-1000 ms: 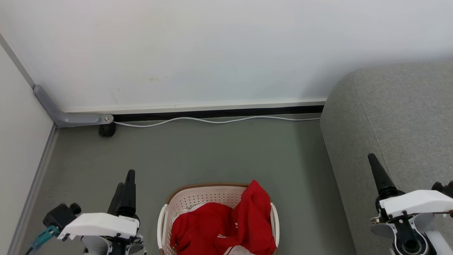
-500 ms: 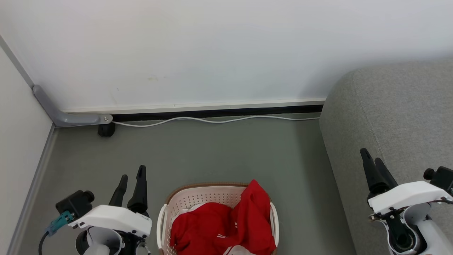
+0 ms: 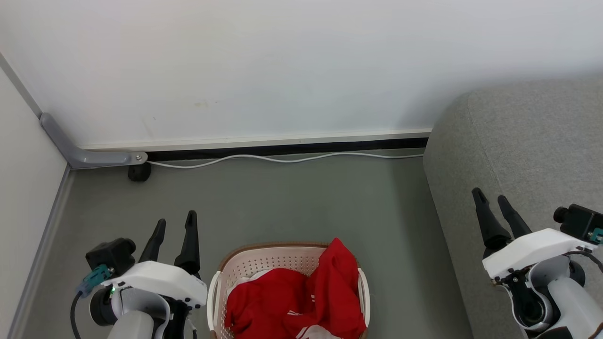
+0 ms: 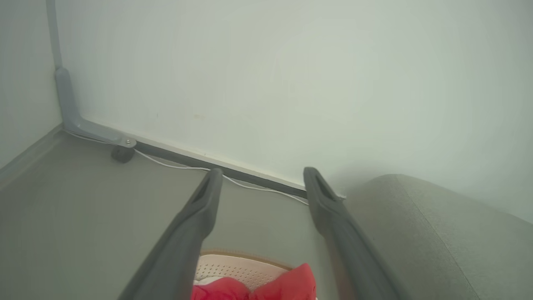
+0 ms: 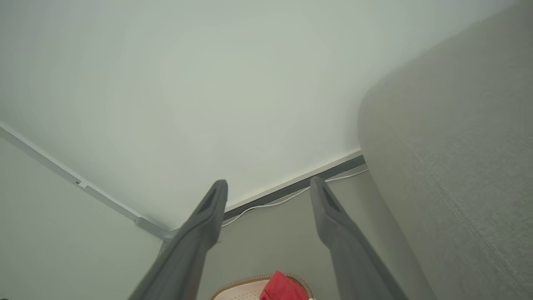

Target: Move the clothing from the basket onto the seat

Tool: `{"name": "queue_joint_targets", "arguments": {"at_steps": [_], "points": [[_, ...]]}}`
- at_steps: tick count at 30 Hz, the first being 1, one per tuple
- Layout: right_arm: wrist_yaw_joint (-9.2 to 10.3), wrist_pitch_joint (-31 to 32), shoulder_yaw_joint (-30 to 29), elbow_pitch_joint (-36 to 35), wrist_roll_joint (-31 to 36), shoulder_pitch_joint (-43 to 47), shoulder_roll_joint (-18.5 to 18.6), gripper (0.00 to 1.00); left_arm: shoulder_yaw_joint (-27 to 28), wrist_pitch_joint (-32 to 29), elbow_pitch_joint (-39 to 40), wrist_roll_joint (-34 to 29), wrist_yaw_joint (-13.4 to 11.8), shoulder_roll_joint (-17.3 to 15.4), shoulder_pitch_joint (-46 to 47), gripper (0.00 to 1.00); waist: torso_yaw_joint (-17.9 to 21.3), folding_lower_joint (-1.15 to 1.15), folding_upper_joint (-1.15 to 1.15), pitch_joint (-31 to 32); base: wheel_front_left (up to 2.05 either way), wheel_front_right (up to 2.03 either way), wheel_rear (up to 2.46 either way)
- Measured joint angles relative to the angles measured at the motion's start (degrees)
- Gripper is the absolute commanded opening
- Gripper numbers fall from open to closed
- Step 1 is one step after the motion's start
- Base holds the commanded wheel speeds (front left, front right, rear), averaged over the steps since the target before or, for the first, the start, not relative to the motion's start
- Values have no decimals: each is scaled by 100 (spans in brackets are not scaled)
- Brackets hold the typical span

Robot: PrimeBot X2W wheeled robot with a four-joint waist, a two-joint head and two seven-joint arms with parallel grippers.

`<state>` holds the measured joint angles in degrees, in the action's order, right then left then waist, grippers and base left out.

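Bright red clothing (image 3: pixel 301 301) with a bit of white trim is heaped in the cream perforated basket (image 3: pixel 254 263), which stands on the floor at the bottom centre of the head view. The clothing (image 4: pixel 266 287) and basket rim (image 4: pixel 233 260) also peek in low in the left wrist view, and the red clothing (image 5: pixel 283 287) low in the right wrist view. The grey seat (image 3: pixel 532 155) fills the right side. My left gripper (image 3: pixel 175 220) hovers open just left of the basket. My right gripper (image 3: pixel 490 195) is open in front of the seat's side. Both hold nothing.
A white wall runs across the back with a dark baseboard and a white cable (image 3: pixel 282 160) along the floor. A grey bracket (image 3: pixel 85 155) and a black foot (image 3: pixel 139 173) sit in the left corner. Grey floor lies between basket and wall.
Both grippers have turned so their two fingers show side by side, and both have risen a little in the head view. The basket and clothing have not moved.
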<state>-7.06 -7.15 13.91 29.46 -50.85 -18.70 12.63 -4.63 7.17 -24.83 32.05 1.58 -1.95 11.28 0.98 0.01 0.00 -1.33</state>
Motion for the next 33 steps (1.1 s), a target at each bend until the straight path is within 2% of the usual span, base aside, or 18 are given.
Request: {"name": "queue_joint_targets", "arguments": {"at_steps": [8,21,33], "points": [[0,-108,190,133,488,-221,98,100,-69,119,-60,-561,-169,-47,182,100,5,0,0,-12,0,0,0],[-1,-314,515,366,1163,-532,281,100,-153,353,-272,-1337,-303,-67,341,100,4,-1,0,20,0,0,0],[-1,-517,352,483,1980,-686,372,100,-76,550,-488,-2027,-477,-55,447,100,10,-1,0,32,0,0,0]]}}
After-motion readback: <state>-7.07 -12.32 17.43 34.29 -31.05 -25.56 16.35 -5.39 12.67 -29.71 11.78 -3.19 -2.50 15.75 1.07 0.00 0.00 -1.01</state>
